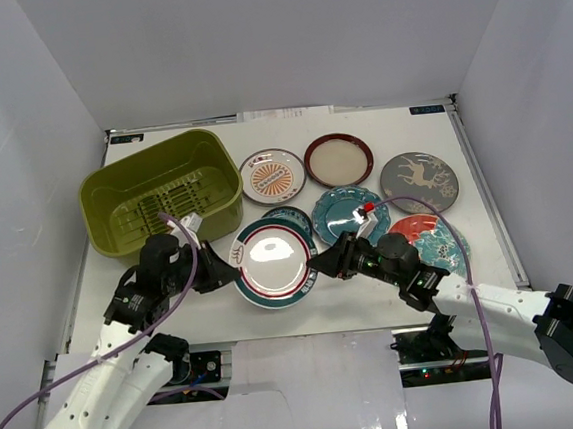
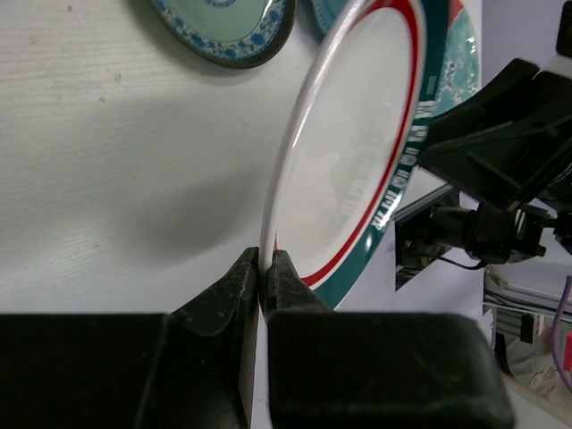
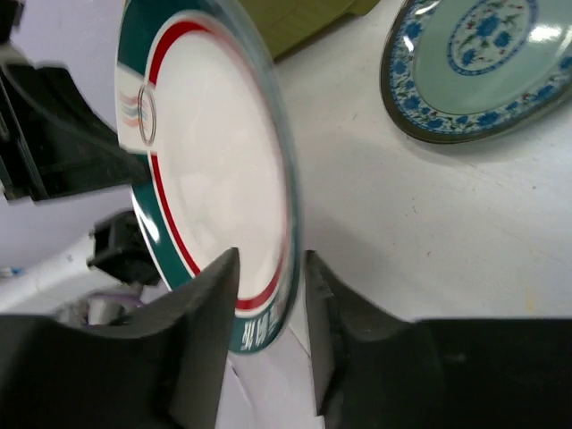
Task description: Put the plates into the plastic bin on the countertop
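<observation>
White desk (image 1: 260, 137): olive-green plastic bin (image 1: 150, 146) at 10 o'clock, 6 plates (image 1: 337, 160) lying toward 2 o'clock. The white plate with green ring (image 1: 274, 261) is held tilted at 6 o'clock. Left jaws clench its 9 o'clock rim; right jaws straddle its 3 o'clock rim, released.

Sitting at the back left of the countertop (image 1: 400, 129), the bin (image 1: 223, 202); lying to its right, a back row of three plates (image 1: 338, 160), with a fourth plate (image 1: 349, 212) and fifth plate (image 1: 431, 242) nearer; tilting at the near edge, between the left gripper (image 1: 233, 272) and right gripper (image 1: 316, 264), the front plate (image 1: 274, 261), overlapping a half-hidden plate (image 1: 289, 217) just behind.
</observation>
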You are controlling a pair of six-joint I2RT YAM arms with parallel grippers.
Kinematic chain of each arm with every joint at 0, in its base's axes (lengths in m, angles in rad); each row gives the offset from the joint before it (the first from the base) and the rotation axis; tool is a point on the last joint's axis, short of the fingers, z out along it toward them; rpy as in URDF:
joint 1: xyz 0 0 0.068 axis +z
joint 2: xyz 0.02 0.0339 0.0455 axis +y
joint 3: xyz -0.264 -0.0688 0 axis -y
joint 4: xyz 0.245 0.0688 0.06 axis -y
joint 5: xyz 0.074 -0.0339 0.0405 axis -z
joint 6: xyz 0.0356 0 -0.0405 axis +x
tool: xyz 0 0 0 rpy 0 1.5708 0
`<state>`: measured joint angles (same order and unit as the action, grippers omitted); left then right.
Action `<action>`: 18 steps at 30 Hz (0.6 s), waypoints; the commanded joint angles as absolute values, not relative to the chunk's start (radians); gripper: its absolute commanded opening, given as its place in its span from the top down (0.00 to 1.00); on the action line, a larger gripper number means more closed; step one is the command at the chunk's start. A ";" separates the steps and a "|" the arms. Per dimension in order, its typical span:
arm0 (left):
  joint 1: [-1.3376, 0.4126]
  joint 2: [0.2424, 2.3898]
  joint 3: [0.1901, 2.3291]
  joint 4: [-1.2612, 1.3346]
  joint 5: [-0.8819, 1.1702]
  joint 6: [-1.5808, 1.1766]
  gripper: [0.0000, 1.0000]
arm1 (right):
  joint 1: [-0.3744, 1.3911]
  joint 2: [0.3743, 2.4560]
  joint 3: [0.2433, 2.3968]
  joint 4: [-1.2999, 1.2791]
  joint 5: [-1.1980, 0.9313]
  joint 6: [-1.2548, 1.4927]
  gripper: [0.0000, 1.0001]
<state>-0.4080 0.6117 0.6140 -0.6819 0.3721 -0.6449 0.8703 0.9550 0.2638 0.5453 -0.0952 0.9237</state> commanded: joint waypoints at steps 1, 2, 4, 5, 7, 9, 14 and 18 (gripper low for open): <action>-0.411 0.607 0.673 -0.506 0.390 -0.692 1.00 | 0.877 0.933 0.316 0.632 -0.215 0.948 0.53; -0.413 0.617 0.696 -0.490 0.377 -0.695 1.00 | 0.865 0.916 0.324 0.626 -0.228 0.936 0.45; -0.411 0.643 0.785 -0.447 0.342 -0.696 1.00 | 0.851 0.891 0.336 0.580 -0.232 0.924 0.27; -0.413 0.659 0.820 -0.436 0.298 -0.695 1.00 | 0.839 0.859 0.342 0.560 -0.230 0.914 0.23; -0.411 0.730 0.897 -0.419 0.244 -0.681 1.00 | 0.833 0.824 0.362 0.493 -0.224 0.879 0.18; -0.411 0.799 0.994 -0.402 0.143 -0.673 1.00 | 0.830 0.769 0.367 0.448 -0.196 0.858 0.18; -0.378 0.922 1.123 -0.408 -0.145 -0.658 1.00 | 0.828 0.675 0.339 0.329 -0.114 0.808 0.20; -0.237 0.968 1.134 -0.436 -0.221 -0.681 1.00 | 0.830 0.641 0.325 0.255 -0.077 0.758 0.21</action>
<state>-0.3305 0.9504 1.1156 -0.4332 -0.0780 -0.6643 0.8314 0.6636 0.3290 0.3401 -0.1291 0.8219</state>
